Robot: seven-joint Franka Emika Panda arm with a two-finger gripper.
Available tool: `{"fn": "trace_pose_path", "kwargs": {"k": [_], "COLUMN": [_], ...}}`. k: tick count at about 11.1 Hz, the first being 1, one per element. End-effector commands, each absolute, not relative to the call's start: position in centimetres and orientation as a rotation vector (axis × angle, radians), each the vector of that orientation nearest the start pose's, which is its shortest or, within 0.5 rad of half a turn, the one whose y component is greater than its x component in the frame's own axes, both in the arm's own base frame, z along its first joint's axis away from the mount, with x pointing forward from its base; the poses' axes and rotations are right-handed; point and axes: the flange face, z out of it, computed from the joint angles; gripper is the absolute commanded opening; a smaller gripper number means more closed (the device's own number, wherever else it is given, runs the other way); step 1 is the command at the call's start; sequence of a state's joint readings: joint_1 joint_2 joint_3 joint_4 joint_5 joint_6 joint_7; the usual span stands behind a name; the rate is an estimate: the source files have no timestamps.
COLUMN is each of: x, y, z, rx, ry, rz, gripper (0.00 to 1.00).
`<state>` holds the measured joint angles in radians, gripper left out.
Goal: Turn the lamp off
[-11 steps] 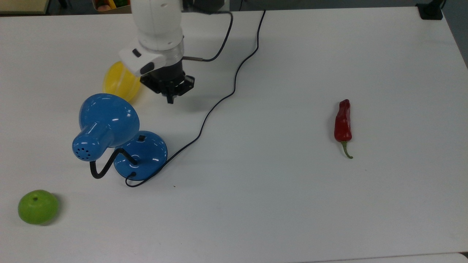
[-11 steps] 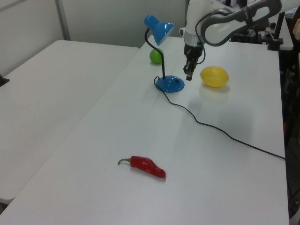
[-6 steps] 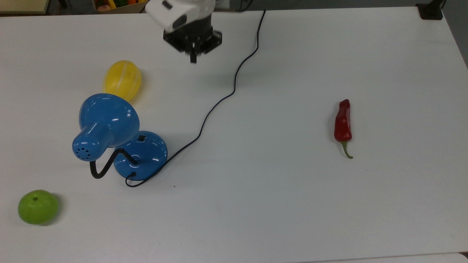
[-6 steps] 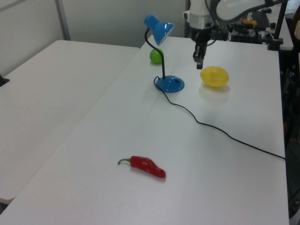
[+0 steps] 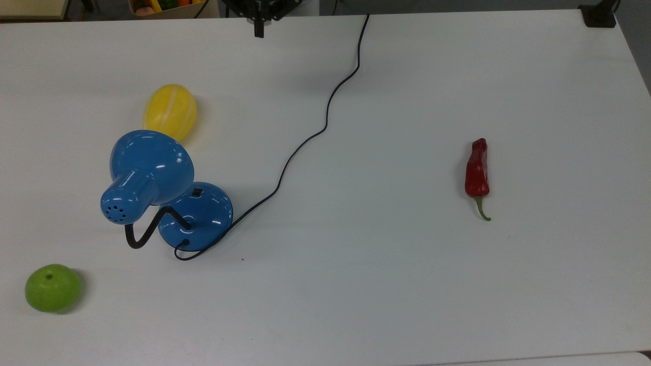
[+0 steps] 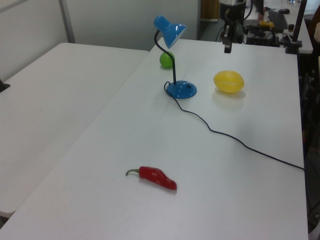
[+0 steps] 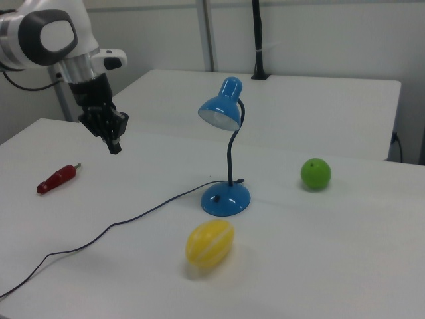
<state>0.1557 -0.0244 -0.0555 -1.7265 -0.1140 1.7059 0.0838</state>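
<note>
The end effector (image 7: 114, 147), fingers pressed together and holding nothing, is cut off at the top view's upper edge, well apart from the lamp (image 5: 196, 213).

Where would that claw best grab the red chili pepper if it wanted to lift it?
Probably across the middle of the red chili pepper, coming straight down from above: it lies flat on the table, long and narrow, with its thin green stem too slight to hold.

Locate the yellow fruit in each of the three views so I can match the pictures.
Top view: the yellow fruit lies upper left, just above the lamp shade.
Left view: the yellow fruit sits upper right, to the right of the lamp's base.
Right view: the yellow fruit is low centre, in front of the base.
Shared landmark: the lamp's blue base, beside the fruit in every view.
</note>
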Motion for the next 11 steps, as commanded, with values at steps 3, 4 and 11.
{"fn": "trace_pose_path", "kwargs": {"k": [3,4,11], "x": [55.2,55.0,54.6], "y": [3.6,3.5,2.2], "z": [59.3,59.2,60.4], "rx": [-3.248,-3.249,-3.258], "ry": [-0.023,-0.019,-0.054], "rz": [0.011,0.038,0.078], "gripper": [1.0,1.0,1.0]}}
